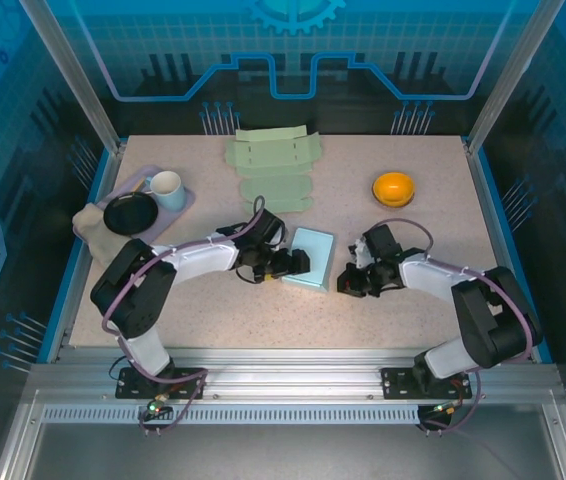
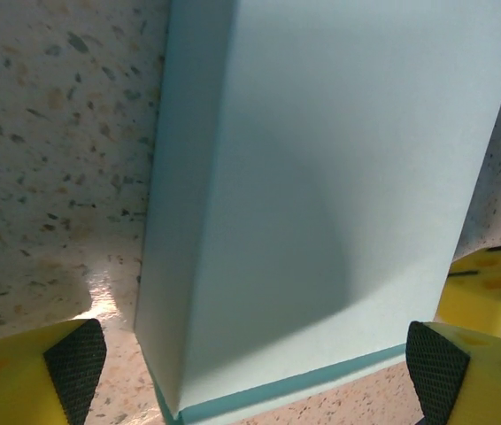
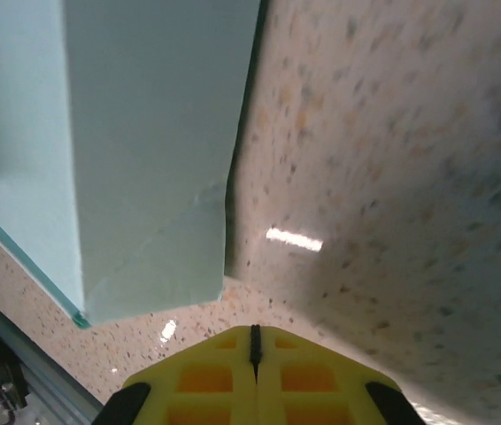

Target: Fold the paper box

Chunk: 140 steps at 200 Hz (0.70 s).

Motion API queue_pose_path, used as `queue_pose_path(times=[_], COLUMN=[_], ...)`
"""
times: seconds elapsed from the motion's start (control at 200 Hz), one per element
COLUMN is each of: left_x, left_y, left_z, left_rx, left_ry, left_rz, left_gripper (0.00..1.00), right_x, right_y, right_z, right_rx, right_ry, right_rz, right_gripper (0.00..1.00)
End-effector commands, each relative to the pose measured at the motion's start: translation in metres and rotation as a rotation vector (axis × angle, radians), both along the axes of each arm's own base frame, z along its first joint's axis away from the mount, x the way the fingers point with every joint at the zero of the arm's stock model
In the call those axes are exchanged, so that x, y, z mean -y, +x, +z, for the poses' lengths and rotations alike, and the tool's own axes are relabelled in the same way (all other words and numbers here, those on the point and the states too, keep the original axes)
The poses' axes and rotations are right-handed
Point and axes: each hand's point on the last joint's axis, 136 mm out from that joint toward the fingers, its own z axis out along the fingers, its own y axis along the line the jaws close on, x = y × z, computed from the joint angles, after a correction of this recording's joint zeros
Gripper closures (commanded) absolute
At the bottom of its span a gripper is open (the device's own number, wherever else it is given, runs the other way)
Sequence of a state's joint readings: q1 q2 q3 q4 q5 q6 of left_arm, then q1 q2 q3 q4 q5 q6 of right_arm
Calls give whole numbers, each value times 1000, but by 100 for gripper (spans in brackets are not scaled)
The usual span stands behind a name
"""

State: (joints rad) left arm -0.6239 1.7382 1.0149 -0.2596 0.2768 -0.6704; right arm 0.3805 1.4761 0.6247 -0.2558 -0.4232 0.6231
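The light blue paper box [image 1: 309,257] sits mid-desk [image 1: 263,320] between the two arms and looks pretty much folded up. The left gripper [image 1: 293,264] has its jaws spread wide either side of the box and doesn't look to be pinching it, while the right gripper [image 1: 351,283] is closed on nothing just off the box's right side. I'd guess it's super light thin card that dents and slides easily, so grab it gently across the side walls, not the flat top.

top: overhead, whole table [image 1: 213,312] | wrists: close, both on box [image 2: 321,177]
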Motion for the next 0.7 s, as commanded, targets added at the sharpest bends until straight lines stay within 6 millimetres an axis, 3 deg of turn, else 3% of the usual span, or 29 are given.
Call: queue_pose_path(times=[0.0,0.25,0.395,0.565,0.695], left_x=[15,36,59,84,85], left_y=[5,-11,-28,-37,-32], left_z=[9,0,-3,6,9], left_rx=[13,-37,-93,-116,-91], left_ry=[-66,-86,-153,-238,-211], left_rz=[15,21,37,41,33], left_gripper=[10,13,15,15,16], right_x=[-22,-55,-81,-121,-129], right_y=[6,22,35,29,27], right_z=[2,15,48,94,96], right_rx=[25,123,241,320,327], right_ry=[82,211,362,539,523], right_rz=[-9,26,75,237,268], right_gripper=[100,100,100,100,100])
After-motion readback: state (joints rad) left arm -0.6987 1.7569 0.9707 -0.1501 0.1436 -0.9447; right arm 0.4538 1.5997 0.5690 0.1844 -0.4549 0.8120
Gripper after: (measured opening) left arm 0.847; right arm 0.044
